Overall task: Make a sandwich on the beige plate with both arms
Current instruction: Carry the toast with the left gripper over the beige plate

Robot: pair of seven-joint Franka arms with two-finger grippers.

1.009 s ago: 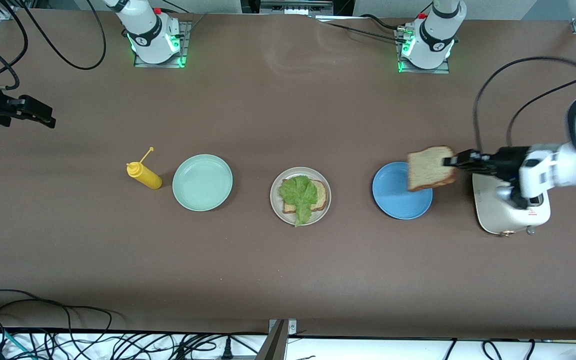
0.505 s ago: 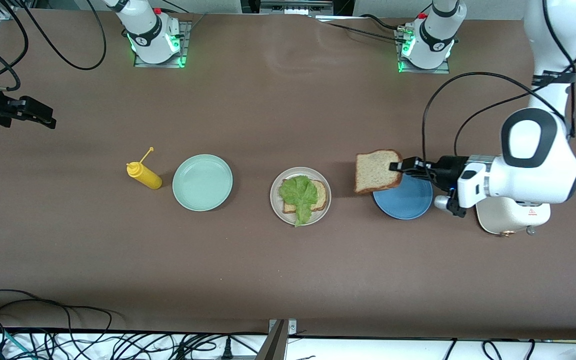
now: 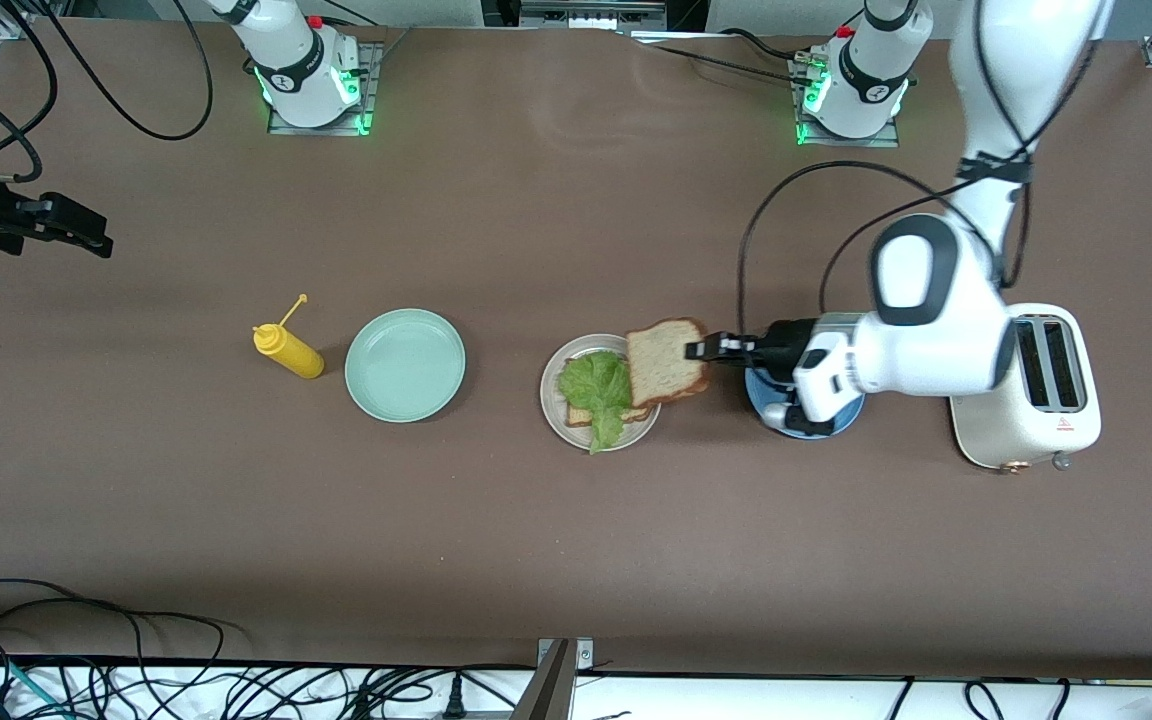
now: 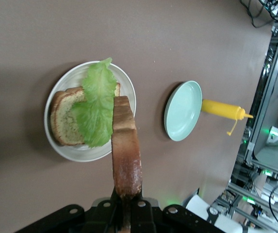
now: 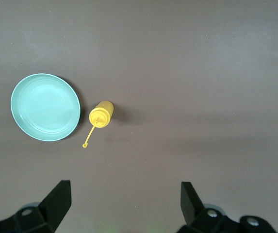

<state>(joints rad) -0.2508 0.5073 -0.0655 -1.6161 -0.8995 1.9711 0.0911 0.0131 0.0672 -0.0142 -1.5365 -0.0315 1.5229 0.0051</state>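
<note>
Front view: I see the left gripper (image 3: 698, 349) clamped shut on the top slice of bread (image 3: 667, 362), carried in the air over the edge of the beige plate (image 3: 552, 402), moving toward the right arm's end of the tabletop (image 3: 576, 520). On that plate lies the bottom slice (image 3: 639, 404) with the lettuce leaf (image 3: 596, 388) draped over it, the leaf tip hanging past the rim nearest the camera. The blue plate (image 3: 848, 422) sits under the left arm's wrist, mostly covered. A cream toaster (image 3: 1026, 420) stands just beside it, toward the left arm's end. The mint-green plate (image 3: 404, 364) and a yellow squeeze bottle (image 3: 288, 349) (standing upright) sit toward the right arm's end. The right gripper (image 3: 96, 240) waits at that end, up off the tabletop.

Left wrist view: jaws closed on the slice's crust edge (image 4: 126, 155); the slice stands on edge over the plate rim (image 4: 51, 136), overlapping the leaf (image 4: 96, 109).

Right wrist view: the right jaws stand wide apart with nothing between them, fingertips (image 5: 58, 196) over bare tabletop near the mint-green plate (image 5: 45, 107) and the bottle (image 5: 101, 114).
</note>
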